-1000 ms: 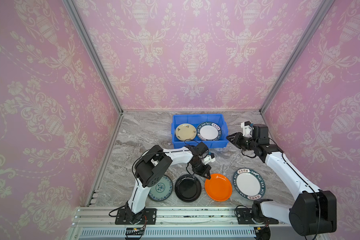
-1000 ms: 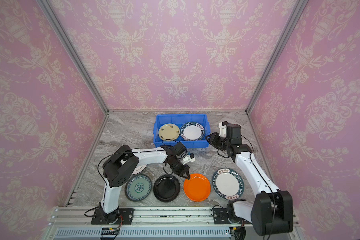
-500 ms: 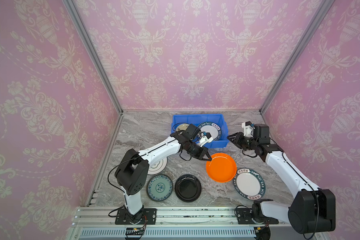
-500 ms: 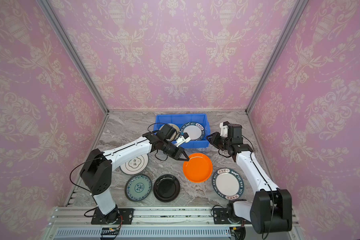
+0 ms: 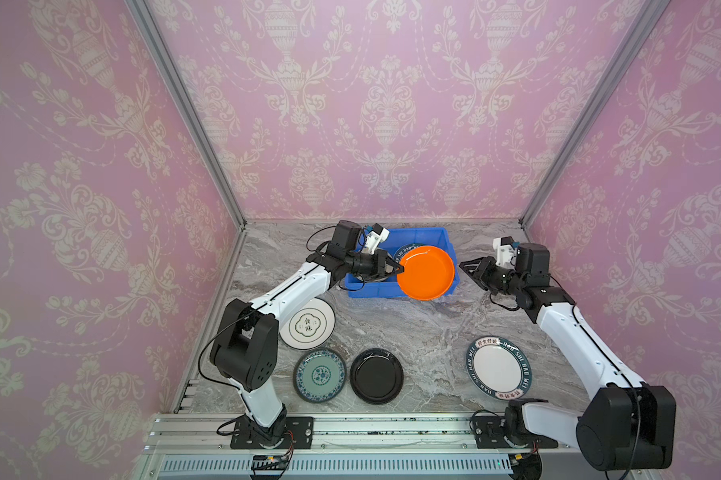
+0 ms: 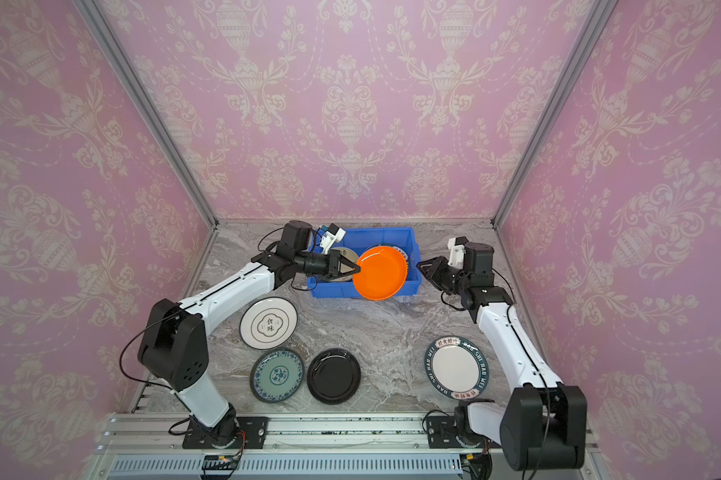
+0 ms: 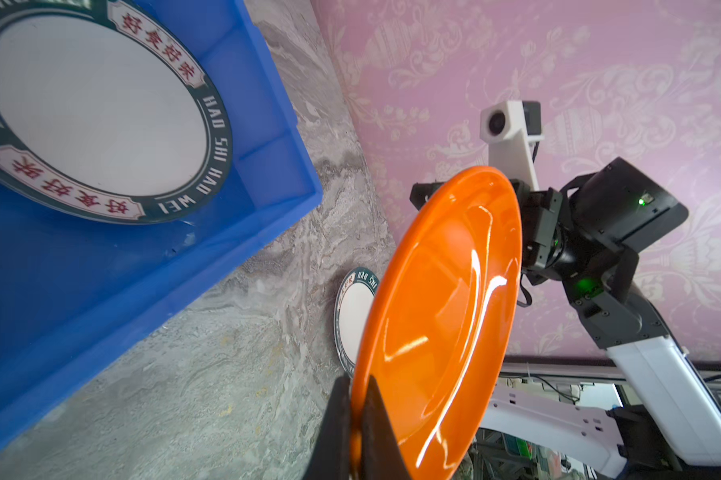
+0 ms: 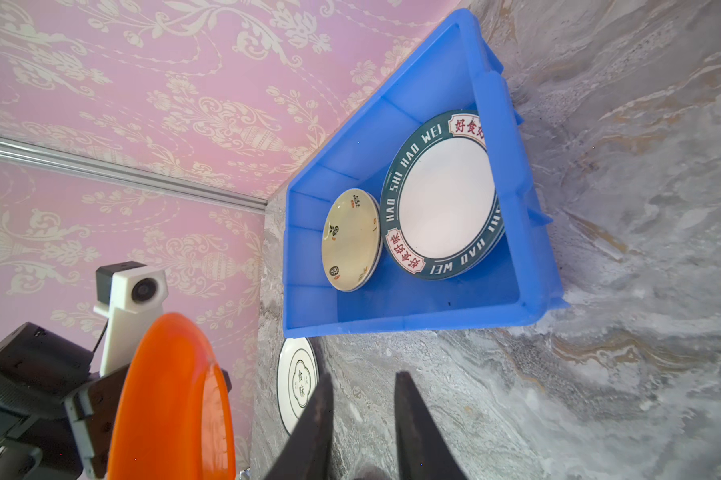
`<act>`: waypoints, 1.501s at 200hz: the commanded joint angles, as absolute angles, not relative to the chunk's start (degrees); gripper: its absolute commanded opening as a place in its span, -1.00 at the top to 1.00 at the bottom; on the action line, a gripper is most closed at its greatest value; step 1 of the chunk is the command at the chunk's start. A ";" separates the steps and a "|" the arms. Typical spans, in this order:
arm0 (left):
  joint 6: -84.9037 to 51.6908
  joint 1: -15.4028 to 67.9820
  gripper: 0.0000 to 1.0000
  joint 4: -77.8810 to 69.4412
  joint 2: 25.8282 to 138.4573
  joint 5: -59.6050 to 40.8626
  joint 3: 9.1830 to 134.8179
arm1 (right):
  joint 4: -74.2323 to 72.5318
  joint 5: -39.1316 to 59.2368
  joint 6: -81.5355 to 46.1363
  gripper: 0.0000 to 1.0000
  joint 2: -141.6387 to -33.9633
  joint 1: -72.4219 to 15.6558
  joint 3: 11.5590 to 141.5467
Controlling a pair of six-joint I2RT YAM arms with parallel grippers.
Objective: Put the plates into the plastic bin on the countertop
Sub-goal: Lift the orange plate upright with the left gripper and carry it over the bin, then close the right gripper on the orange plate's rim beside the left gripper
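My orange plate [image 5: 427,272] covering most of the lettered plate [image 5: 404,250] inside the blue bin [image 5: 425,237] in both top views, cream plate [image 6: 346,253] mostly behind my left gripper [image 6: 357,269] (just a sliver shows), other lettered plate [image 7: 352,316] half hidden in the left wrist view, blue bin cropped there.

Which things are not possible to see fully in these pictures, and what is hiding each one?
1. Bin, both top views: the orange plate covers its near right part and most of the lettered plate inside.
2. Cream plate, both top views: mostly behind the left gripper.
3. Any plates under those two: covered, so no count.
4. Countertop plate, left wrist view: half behind the orange plate.
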State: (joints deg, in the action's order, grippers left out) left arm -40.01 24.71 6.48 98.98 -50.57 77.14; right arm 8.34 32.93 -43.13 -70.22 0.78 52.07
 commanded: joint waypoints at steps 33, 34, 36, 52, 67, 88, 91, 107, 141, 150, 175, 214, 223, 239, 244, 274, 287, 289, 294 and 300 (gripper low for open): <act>-52.03 19.78 1.00 -0.91 100.98 -46.60 79.70 | 4.66 36.47 -42.82 0.15 -72.64 -2.60 55.72; -52.07 19.78 1.00 -1.03 101.07 -46.59 79.75 | 4.66 36.47 -42.77 0.15 -72.75 -2.66 55.77; -52.17 19.82 1.00 -1.11 101.23 -46.58 79.84 | 4.59 36.47 -42.73 0.15 -73.05 -2.82 55.91; -50.94 19.79 1.00 1.98 102.24 -44.71 80.98 | 3.49 36.41 -43.15 0.15 -74.83 -4.01 56.94; -48.37 19.80 1.00 6.10 102.72 -42.55 81.95 | 3.25 36.00 -43.07 0.15 -76.37 -5.25 58.38; -47.38 19.52 1.00 7.56 103.15 -41.20 81.92 | 3.11 35.07 -42.81 0.12 -78.73 -6.78 60.44; -47.37 19.51 1.00 7.56 103.22 -41.02 81.91 | 2.95 35.06 -42.80 0.10 -79.14 -6.91 60.81; -47.52 19.29 1.00 7.18 103.87 -41.04 82.00 | 2.77 34.83 -43.06 0.04 -81.07 -7.95 62.31; -47.08 19.06 1.00 7.22 105.00 -41.04 82.00 | 2.75 33.54 -43.21 0.03 -84.52 -9.87 64.78; -46.64 18.95 1.00 7.81 105.33 -41.04 82.40 | 2.66 33.81 -43.16 0.03 -85.51 -10.10 65.35; -44.65 18.83 1.00 10.30 106.08 -40.87 84.20 | 2.87 33.39 -43.20 0.05 -87.55 -10.81 66.71; -42.46 18.74 1.00 12.24 106.19 -40.89 85.43 | 2.73 33.55 -44.23 0.65 -91.87 -11.16 70.30; -42.45 18.72 1.00 12.28 106.17 -41.17 85.42 | 2.15 33.87 -44.67 0.77 -92.83 -11.24 70.75; -42.72 18.75 1.00 11.61 106.13 -41.92 84.91 | 1.58 34.19 -45.16 0.86 -94.51 -11.58 71.87; -42.74 18.75 1.00 11.53 106.14 -42.01 84.74 | 1.55 34.19 -45.37 0.91 -94.95 -11.75 72.28; -42.71 17.75 1.00 11.11 105.53 -41.97 83.32 | 0.97 33.30 -45.97 1.00 -97.74 -12.56 74.32; -42.65 16.59 0.06 10.81 104.45 -41.15 81.94 | 1.34 32.55 -46.21 1.00 -99.47 -12.66 75.62; -42.63 16.30 -0.06 10.77 104.20 -41.01 81.63 | 1.39 32.57 -46.33 1.00 -99.66 -12.66 75.88; -42.54 15.59 -0.24 10.65 103.47 -40.23 81.03 | 1.32 32.53 -46.45 1.00 -100.35 -12.70 76.47; -42.54 14.59 -0.47 10.29 102.44 -39.68 80.02 | 1.39 32.34 -46.57 1.00 -101.24 -12.74 77.27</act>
State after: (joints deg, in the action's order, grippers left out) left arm -44.40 16.97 11.25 106.30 -40.14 82.83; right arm 3.29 32.99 -44.31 -99.13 -12.27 73.30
